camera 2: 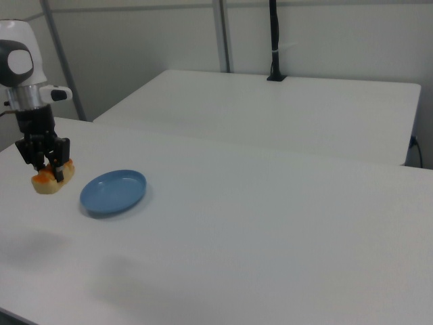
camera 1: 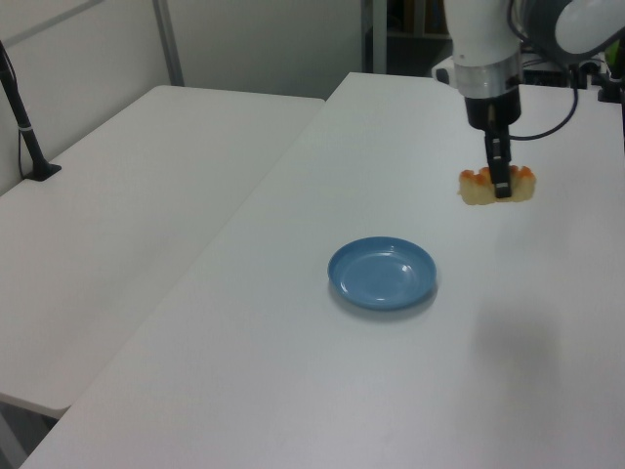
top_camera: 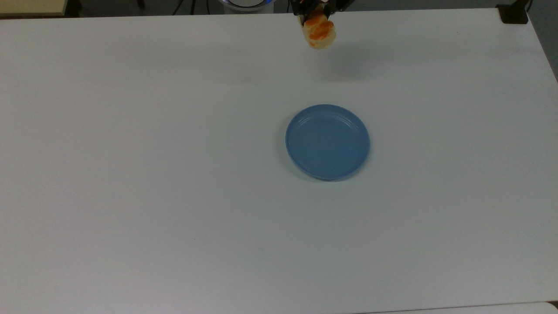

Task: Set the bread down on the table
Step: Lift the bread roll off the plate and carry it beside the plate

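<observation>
The bread (camera 1: 498, 186) hangs in my tool (camera 1: 501, 186), pinched across its middle between the two black fingers (camera 1: 500, 166), with both pale ends sticking out either side and the orange patches facing up. It is in the air, clear of the tabletop (camera 1: 293, 322), and a soft shadow lies on the white surface below it. In the top view the bread (top_camera: 320, 31) sits at the top edge, beyond the plate, with my tool (top_camera: 318, 8) cut off by the frame above it. In the right view the bread (camera 2: 50, 179) hangs at the right view's left, and my tool (camera 2: 47, 166) comes straight down onto it from the white wrist.

The blue plate (camera 1: 382, 274) lies flat on the tabletop, well apart from the bread; it holds nothing, only its bare blue floor and low raised rim. In the left view it lies down and to the left view's left of the bread. In the right view the blue plate (camera 2: 113, 192) lies just to the right view's right of the bread.

A second white table (camera 2: 270, 108) stands beside mine, with a black post (camera 2: 275, 40) rising at its far edge.
</observation>
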Robot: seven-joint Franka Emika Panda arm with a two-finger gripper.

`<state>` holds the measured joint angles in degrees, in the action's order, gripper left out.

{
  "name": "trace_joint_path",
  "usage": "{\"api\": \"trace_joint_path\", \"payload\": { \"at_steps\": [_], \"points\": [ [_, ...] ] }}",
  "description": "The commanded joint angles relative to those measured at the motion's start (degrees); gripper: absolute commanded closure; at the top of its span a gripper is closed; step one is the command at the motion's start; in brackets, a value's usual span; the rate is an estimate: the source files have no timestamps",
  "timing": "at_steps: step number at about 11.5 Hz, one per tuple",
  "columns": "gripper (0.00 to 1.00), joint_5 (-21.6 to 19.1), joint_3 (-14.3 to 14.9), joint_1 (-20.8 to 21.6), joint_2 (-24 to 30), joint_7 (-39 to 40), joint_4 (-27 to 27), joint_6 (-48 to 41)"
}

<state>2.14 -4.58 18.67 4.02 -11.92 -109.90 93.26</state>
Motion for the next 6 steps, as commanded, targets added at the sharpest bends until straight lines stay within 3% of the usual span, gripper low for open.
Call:
{"api": "trace_joint_path", "payload": {
  "at_steps": [1,3,6],
  "points": [
    [0.55,-2.1,-0.6,-1.0,4.7,0.8,-7.4,3.1],
    [0.55,-1.4,-0.8,1.3,0.2,-2.2,-11.8,11.0],
    [0.55,0.7,-0.8,2.9,-7.9,-8.7,-12.1,19.6]
  ]
}}
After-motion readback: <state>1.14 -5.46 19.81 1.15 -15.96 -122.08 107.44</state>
